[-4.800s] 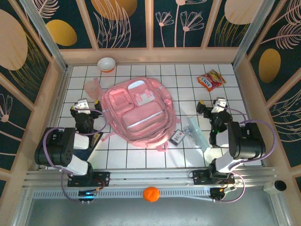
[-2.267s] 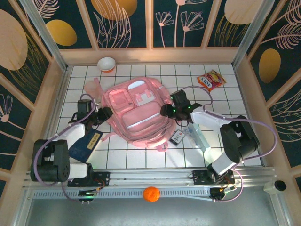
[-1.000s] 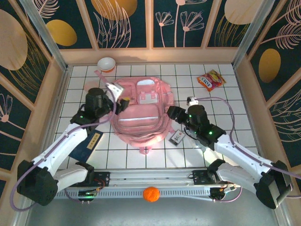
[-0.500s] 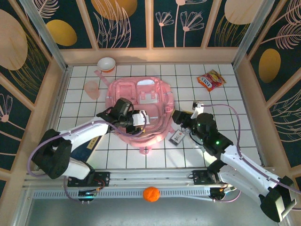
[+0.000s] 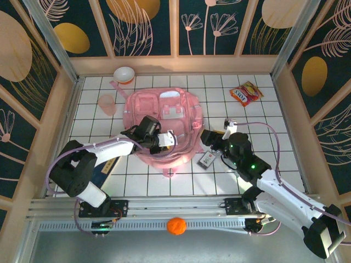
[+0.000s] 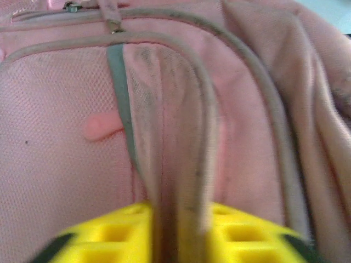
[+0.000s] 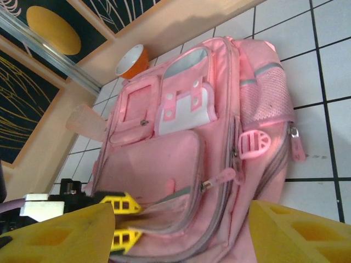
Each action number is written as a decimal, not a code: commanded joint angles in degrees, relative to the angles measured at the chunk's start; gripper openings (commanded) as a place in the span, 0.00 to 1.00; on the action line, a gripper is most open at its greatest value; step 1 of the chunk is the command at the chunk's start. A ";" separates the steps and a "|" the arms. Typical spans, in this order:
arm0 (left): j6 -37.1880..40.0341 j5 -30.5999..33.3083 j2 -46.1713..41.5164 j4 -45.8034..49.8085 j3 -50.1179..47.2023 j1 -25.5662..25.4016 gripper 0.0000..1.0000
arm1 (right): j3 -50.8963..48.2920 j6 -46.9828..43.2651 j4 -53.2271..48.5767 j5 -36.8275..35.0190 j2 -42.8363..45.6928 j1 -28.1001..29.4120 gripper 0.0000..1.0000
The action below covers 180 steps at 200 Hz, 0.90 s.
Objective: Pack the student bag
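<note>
Student bag (image 5: 162, 112) lies flat, front pockets up, mid-table, a touch toward 11 o'clock.

Top view: left claw (image 5: 171, 140) sits on the bag's 6 o'clock edge, clenched on pink fabric, likely pinching a flap or seam to open a pocket for packing. Right claw (image 5: 205, 135) hovers just beside the bag's 3 o'clock side, spread and holding nothing, probably ready to steady the bag or fetch an item. Loose items ring the bag: bowl (image 5: 124, 74) at 11, pink cup (image 5: 107, 103) at 10, snack packet (image 5: 245, 93) at 2, small black-and-white pack (image 5: 207, 159) at 4, dark booklet (image 5: 101, 171) at 8, partly under the left arm. Orange ball (image 5: 175, 225) sits off the tiles at 6.

Left wrist view: yellow fingers (image 6: 112, 236) squeeze a raised ridge of bag fabric with grey piping. Zip pull (image 6: 113, 24) at 12.

Right wrist view: own fingers wide apart, nothing between. The bag lies beyond, and the left claw bites its lower front pocket at 7.

Table (image 5: 258, 181): white tiles, dark grout, wood rim. Walls (image 5: 148, 27): navy panels with gold ovals and line-drawn leaves, in a wood frame.
</note>
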<state>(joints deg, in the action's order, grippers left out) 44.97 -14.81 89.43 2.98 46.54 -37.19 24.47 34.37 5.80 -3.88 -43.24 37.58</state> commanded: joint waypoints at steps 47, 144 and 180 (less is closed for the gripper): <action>-4.12 -16.75 -16.34 -0.97 2.53 8.71 0.00 | 2.71 -19.45 -6.91 1.98 -2.23 -5.83 0.66; -5.82 -32.46 -18.51 -1.17 12.30 20.15 0.00 | 16.54 -68.81 -8.70 39.21 -31.45 -26.40 0.66; -6.47 -34.75 -17.56 -1.67 13.75 20.48 0.00 | 24.21 -73.57 -8.19 45.32 -43.75 -26.59 0.65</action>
<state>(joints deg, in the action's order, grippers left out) 38.85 -40.95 72.20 8.38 56.29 -16.99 44.16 -30.50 -0.75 34.65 -81.17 11.49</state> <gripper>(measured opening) 0.061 0.655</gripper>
